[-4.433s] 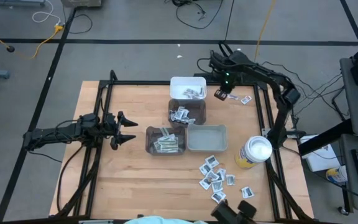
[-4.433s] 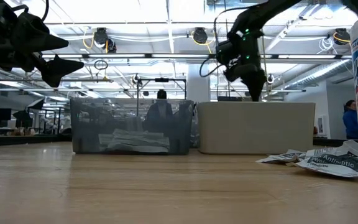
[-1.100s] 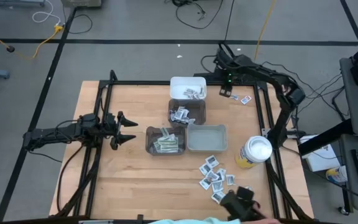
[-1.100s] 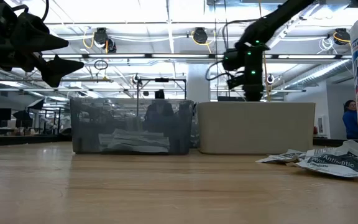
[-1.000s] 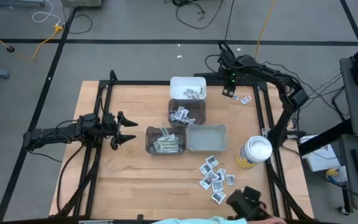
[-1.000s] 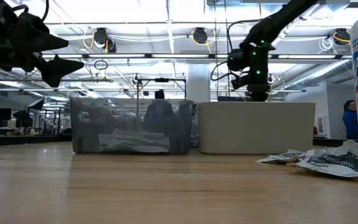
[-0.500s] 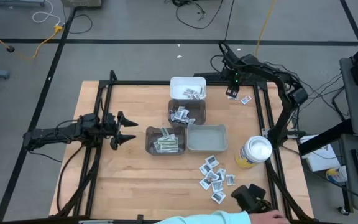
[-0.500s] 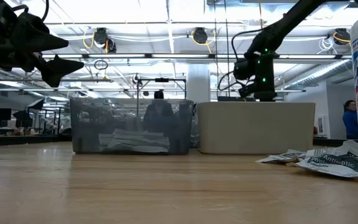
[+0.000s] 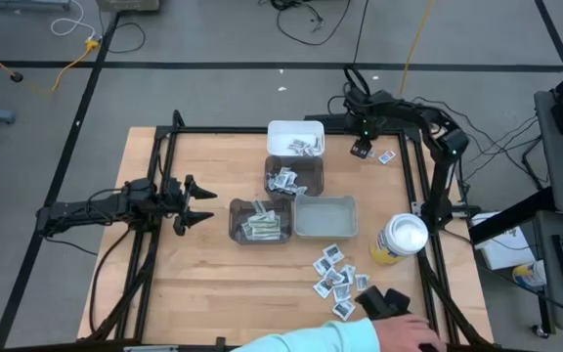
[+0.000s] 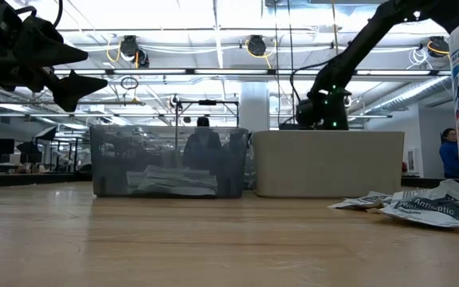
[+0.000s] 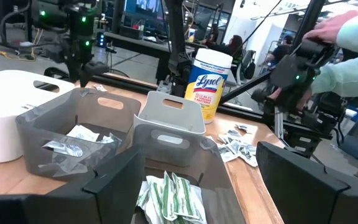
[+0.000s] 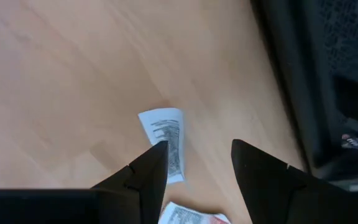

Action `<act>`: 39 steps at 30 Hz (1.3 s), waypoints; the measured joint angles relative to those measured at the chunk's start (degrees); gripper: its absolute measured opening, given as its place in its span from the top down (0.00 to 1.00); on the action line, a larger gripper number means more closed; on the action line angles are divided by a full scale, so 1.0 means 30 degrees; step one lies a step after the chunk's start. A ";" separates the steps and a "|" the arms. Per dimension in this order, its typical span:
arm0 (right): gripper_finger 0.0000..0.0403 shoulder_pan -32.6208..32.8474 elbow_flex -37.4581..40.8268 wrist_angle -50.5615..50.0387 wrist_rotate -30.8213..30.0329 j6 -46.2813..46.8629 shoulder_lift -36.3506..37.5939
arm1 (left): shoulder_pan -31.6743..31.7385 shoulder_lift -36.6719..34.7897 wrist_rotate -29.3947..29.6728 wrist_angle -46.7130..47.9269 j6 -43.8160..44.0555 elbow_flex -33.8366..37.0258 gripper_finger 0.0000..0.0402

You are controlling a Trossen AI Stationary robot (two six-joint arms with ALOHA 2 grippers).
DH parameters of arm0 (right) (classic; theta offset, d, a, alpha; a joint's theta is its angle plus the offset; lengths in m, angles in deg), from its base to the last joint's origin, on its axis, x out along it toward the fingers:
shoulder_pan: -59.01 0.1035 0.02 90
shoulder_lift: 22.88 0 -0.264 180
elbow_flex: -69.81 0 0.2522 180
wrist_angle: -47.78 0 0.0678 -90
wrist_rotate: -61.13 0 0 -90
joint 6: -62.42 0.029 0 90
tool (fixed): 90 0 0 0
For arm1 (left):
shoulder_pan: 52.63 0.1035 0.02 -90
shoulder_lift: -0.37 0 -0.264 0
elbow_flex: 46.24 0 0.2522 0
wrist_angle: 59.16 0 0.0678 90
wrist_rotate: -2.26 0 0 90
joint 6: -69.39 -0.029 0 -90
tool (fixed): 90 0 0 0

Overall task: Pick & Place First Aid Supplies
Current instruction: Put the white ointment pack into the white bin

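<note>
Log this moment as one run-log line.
right end effector: open, above packet at table's far right | left end effector: open, idle, left of bins | person's hand: near edge

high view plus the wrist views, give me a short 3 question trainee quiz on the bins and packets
1. True or false: the light grey bin holds a pile of packets.
2. Which bin does the yellow canister stand nearest? A) white bin B) light grey bin C) bin with green-striped wrappers
3. Fill in: the right end effector, fingers apart, hangs over a small white ____ on the bare wood beyond the bins.

Key
1. False: it looks empty.
2. B
3. packet. The left end effector waits open, left of the bins.
</note>
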 joint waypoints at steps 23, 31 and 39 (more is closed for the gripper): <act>0.98 0.0007 0.0845 -0.0636 -0.0057 -0.0010 -0.0853 | -0.0003 0.0007 0.0006 -0.0003 0.0000 0.0004 0.23; 0.99 -0.0022 0.0906 -0.1881 -0.1194 0.0014 0.0209 | 0.0003 0.0000 0.0000 0.0003 0.0000 0.0004 0.23; 0.99 0.0109 0.0889 -0.4428 -0.1089 0.1034 0.2592 | 0.0001 0.0004 0.0000 0.0003 0.0000 -0.0002 0.23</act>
